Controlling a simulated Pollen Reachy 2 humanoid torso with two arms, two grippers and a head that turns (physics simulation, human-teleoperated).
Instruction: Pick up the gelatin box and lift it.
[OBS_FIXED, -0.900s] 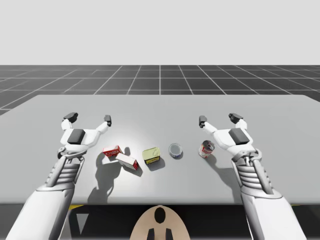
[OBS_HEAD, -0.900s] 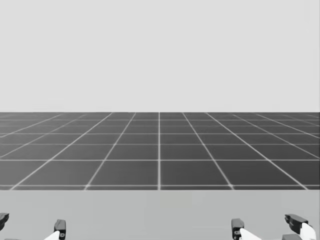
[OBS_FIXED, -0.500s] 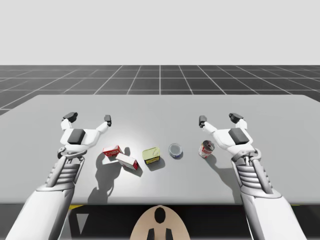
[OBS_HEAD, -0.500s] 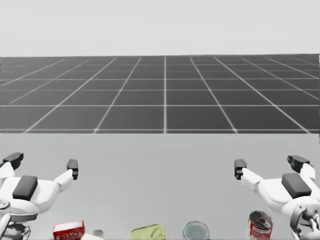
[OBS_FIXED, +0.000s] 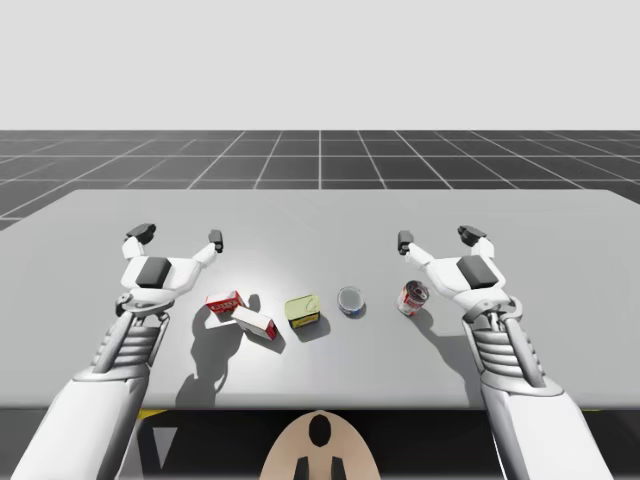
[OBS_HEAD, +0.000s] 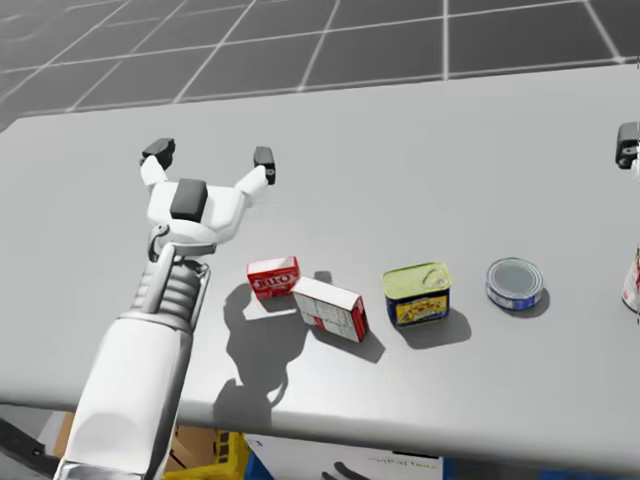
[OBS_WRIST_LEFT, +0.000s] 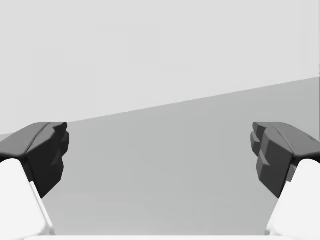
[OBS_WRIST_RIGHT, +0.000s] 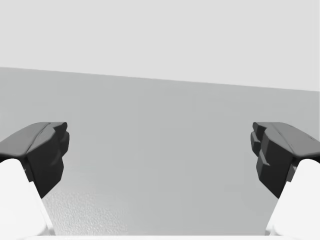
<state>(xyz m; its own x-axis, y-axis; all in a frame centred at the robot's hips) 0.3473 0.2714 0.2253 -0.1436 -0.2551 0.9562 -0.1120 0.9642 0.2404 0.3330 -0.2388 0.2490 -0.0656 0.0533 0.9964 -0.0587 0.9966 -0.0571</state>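
A small red box (OBS_FIXED: 223, 301) (OBS_HEAD: 273, 278) lies on the grey table (OBS_FIXED: 320, 215). A white and red box (OBS_FIXED: 255, 323) (OBS_HEAD: 330, 308) touches its near right corner. My left gripper (OBS_FIXED: 178, 236) (OBS_HEAD: 211, 156) (OBS_WRIST_LEFT: 160, 150) hovers open just behind and to the left of the red box, holding nothing. Further to the right, my right gripper (OBS_FIXED: 438, 238) (OBS_WRIST_RIGHT: 160, 150) is open too, behind a red and white can (OBS_FIXED: 413, 298). Both wrist views look across bare table between wide-spread fingers.
Right of the boxes stand a yellow-green tin (OBS_FIXED: 303, 309) (OBS_HEAD: 417, 294) and a flat blue can (OBS_FIXED: 350, 300) (OBS_HEAD: 515, 283) in a row. The table's near edge (OBS_HEAD: 330, 432) runs beneath my left forearm.
My head has turned down and to the left, bringing the table, boxes and left arm into the head view. Neither arm nor any object has moved.
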